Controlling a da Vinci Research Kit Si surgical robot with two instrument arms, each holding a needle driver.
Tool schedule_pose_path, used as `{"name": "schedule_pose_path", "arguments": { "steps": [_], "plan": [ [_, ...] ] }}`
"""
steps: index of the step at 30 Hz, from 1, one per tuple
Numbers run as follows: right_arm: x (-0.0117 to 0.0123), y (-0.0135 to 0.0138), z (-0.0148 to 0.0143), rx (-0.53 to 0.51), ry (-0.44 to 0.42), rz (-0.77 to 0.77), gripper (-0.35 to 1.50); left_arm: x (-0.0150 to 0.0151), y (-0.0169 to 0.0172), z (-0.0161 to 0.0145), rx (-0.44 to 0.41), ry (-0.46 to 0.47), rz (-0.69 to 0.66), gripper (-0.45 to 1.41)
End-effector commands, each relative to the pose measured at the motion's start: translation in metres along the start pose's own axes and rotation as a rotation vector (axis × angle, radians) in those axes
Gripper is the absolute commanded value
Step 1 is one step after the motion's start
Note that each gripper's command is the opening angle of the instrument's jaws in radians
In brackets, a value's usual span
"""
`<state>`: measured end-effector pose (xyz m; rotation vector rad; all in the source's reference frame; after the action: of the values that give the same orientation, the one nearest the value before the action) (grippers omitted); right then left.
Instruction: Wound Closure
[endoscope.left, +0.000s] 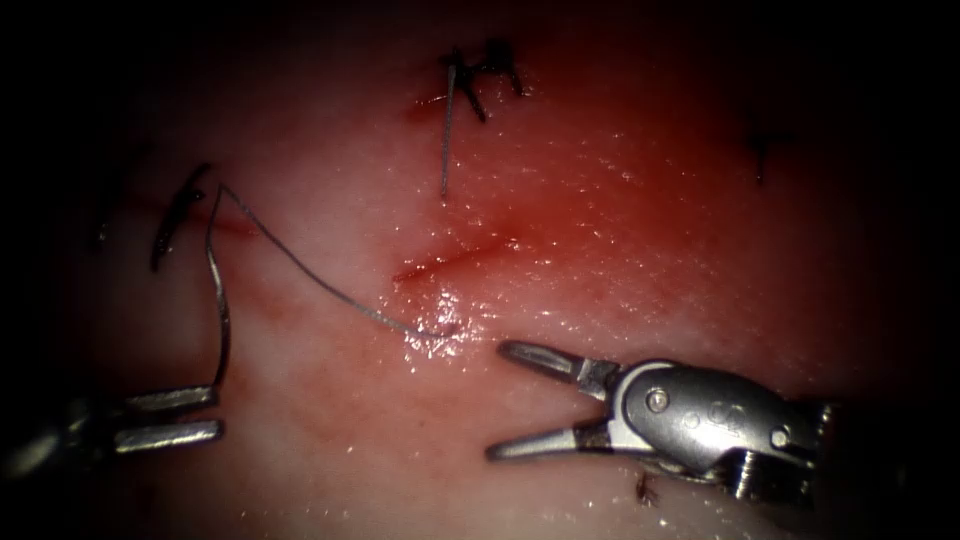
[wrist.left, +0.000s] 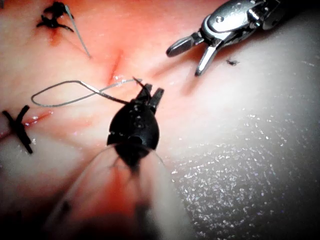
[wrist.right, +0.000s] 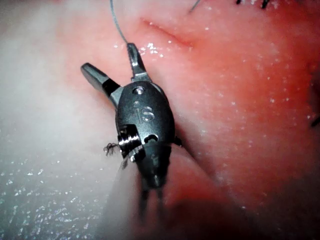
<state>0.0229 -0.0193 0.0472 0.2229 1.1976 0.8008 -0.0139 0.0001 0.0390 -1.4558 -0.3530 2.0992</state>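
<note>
The curved needle (endoscope.left: 218, 300) stands on the left side of the tissue (endoscope.left: 620, 230), well to the left of the short open cut (endoscope.left: 455, 258). Its lower end is pinched at the tip of the left tool (endoscope.left: 190, 415), against the upper jaw; the lower jaw lies a little apart from it, almost parallel. The needle rises from there in a gentle curve, and its upper end stands free in the air, clear of a dark knotted stitch (endoscope.left: 178, 215). From this upper end the thread (endoscope.left: 320, 285) runs down and to the right over the surface and ends at a wet, shiny spot (endoscope.left: 435, 330) just below the cut.

In the left wrist view the thread (wrist.left: 75, 95) makes a flat loop in front of the left tool (wrist.left: 150, 95).

The right tool (endoscope.left: 515, 400) lies below and to the right of the cut, with its jaws spread wide, and it holds nothing. The tip of its upper jaw is near the end of the thread but does not touch it.

Higher on the tissue there is another knotted stitch (endoscope.left: 480, 75) with a long cut end of thread (endoscope.left: 447, 140) hanging down. Red fluid (endoscope.left: 560, 200) colours the tissue around the cut.
</note>
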Motion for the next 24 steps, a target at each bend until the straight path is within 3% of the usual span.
{"name": "schedule_pose_path", "arguments": {
  "steps": [1,6,8,14,19,20,21,22,23,24],
  "plan": [
    [0.0006,0.0018,0.0017,-0.043,0.014,0.044,0.96,-0.0010,0.0002,0.0009,-0.001,0.002,0.002,-0.45],
    [0.0010,0.0072,0.0067,-0.148,0.029,0.290,0.94,-0.0011,0.0008,0.0012,-0.007,0.003,0.011,-0.45],
    [0.0006,0.0088,0.0088,-0.197,0.040,0.367,1.03,-0.0009,0.0011,0.0012,-0.014,0.003,0.016,-0.45],
    [-0.0006,0.0113,0.0128,-0.264,0.014,0.427,1.16,-0.0008,0.0015,0.0015,-0.025,0.006,0.016,-0.45],
    [-0.0006,0.0122,0.0143,-0.296,0.023,0.426,1.23,-0.0008,0.0016,0.0015,-0.026,0.001,0.017,-0.45],
    [-0.0005,0.0122,0.0144,-0.297,0.028,0.428,1.16,-0.0008,0.0016,0.0015,-0.026,0.001,0.017,-0.45],
    [-0.0003,0.0123,0.0144,-0.293,0.034,0.436,0.98,-0.0008,0.0016,0.0015,-0.026,0.001,0.017,-0.45],
    [0.0002,0.0124,0.0144,-0.267,0.051,0.353,0.29,-0.0008,0.0016,0.0016,-0.026,0.001,0.017,-0.45],
    [0.0003,0.0123,0.0143,-0.242,0.066,0.331,-0.21,-0.0008,0.0016,0.0016,-0.026,0.001,0.017,-0.45],
    [0.0004,0.0122,0.0142,-0.230,0.080,0.325,-0.35,-0.0008,0.0016,0.0016,-0.026,0.001,0.017,-0.45]
  ]
}}
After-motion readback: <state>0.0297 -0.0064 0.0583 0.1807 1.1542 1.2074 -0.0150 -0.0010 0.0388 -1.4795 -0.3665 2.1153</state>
